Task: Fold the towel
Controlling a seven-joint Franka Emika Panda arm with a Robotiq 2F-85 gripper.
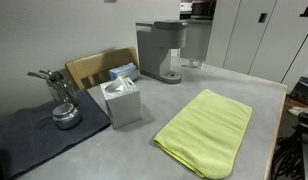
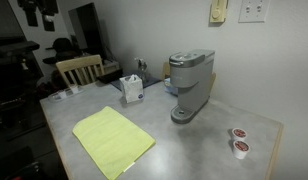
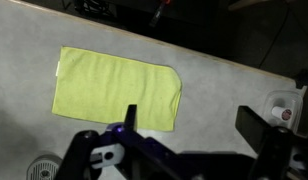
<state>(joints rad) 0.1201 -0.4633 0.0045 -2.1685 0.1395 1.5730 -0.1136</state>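
Observation:
The towel (image 1: pixel 206 130) is a lime yellow-green rectangular cloth lying flat on the grey table; it also shows in an exterior view (image 2: pixel 112 139) and in the wrist view (image 3: pixel 116 87). My gripper (image 3: pixel 194 120) shows in the wrist view and in one exterior view. It is open and empty, high above the table, with one finger over the towel's near edge and the other over bare table. The arm shows in one exterior view.
A grey coffee machine (image 2: pixel 190 84) stands at the back of the table (image 1: pixel 124 150). A grey tissue box (image 1: pixel 122 102) stands by a dark grey mat (image 1: pixel 34 135) that holds a metal pot (image 1: pixel 64 115). Two small pods (image 2: pixel 238 140) lie near a corner. A wooden chair (image 2: pixel 79 67) stands behind.

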